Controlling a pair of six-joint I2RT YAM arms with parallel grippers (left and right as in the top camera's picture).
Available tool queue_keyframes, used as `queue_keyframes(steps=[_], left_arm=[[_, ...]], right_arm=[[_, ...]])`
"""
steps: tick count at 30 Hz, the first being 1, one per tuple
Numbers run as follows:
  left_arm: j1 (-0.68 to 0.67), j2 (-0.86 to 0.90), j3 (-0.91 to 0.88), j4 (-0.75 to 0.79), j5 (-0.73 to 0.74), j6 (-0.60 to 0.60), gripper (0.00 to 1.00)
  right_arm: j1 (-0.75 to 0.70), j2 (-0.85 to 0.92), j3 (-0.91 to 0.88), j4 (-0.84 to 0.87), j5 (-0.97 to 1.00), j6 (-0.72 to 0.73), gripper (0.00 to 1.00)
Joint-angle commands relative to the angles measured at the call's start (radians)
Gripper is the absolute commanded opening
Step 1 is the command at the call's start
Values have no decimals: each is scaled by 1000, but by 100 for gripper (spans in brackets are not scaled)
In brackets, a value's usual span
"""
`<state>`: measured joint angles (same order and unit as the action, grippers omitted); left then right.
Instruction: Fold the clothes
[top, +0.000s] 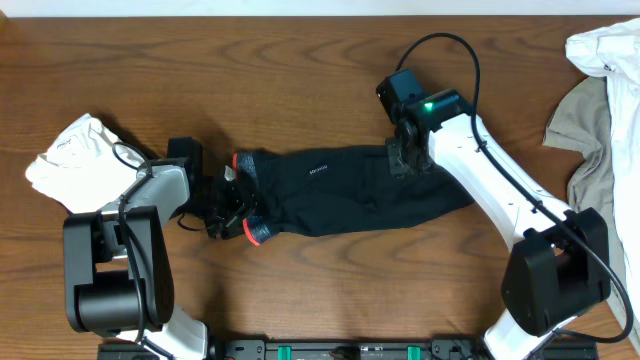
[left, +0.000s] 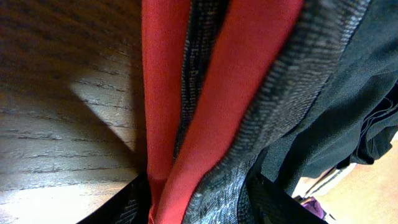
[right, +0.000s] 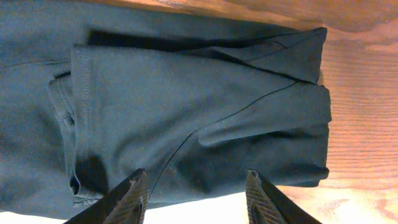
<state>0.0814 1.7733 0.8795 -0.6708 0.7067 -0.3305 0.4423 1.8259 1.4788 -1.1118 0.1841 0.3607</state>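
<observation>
A dark navy garment (top: 350, 190) lies stretched across the middle of the wooden table, its red and grey waistband (top: 250, 228) at the left end. My left gripper (top: 224, 205) is at that end. In the left wrist view the bunched red and grey waistband (left: 224, 93) fills the space between the spread fingers (left: 199, 208), which stand wide apart around it. My right gripper (top: 405, 160) hovers over the garment's upper right part. In the right wrist view its fingers (right: 193, 193) are open and empty just above the folded dark cloth (right: 186, 106).
A crumpled white garment (top: 68, 155) lies at the left of the table. A white garment (top: 610, 45) and a beige one (top: 590, 120) are heaped at the right edge. Bare wood (top: 350, 290) shows in front of the dark garment.
</observation>
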Motion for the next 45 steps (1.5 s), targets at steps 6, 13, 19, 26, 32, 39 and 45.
queue_keyframes(steps=[6, 13, 19, 26, 32, 39, 45], left_arm=[[4, 14, -10, -37, -15, 18, 64], [113, -44, -8, -86, -107, 23, 80], [186, -196, -9, -188, 24, 68, 84], [117, -387, -39, -223, 131, -55, 88], [45, -554, -280, 108, 96, -470, 88], [-103, -742, -536, 500, -127, -813, 88], [-228, -775, -550, 510, -273, -951, 88]], right_arm=[[-3, 4, -3, -5, 14, 20, 49], [-3, 4, -3, -6, 14, 20, 49], [-4, 4, -3, 1, 27, 16, 50], [-10, 4, -3, 3, 29, 16, 50], [-10, 4, -3, 1, 29, 16, 50], [-10, 4, -3, 1, 29, 8, 51], [-10, 4, -3, 2, 29, 6, 51]])
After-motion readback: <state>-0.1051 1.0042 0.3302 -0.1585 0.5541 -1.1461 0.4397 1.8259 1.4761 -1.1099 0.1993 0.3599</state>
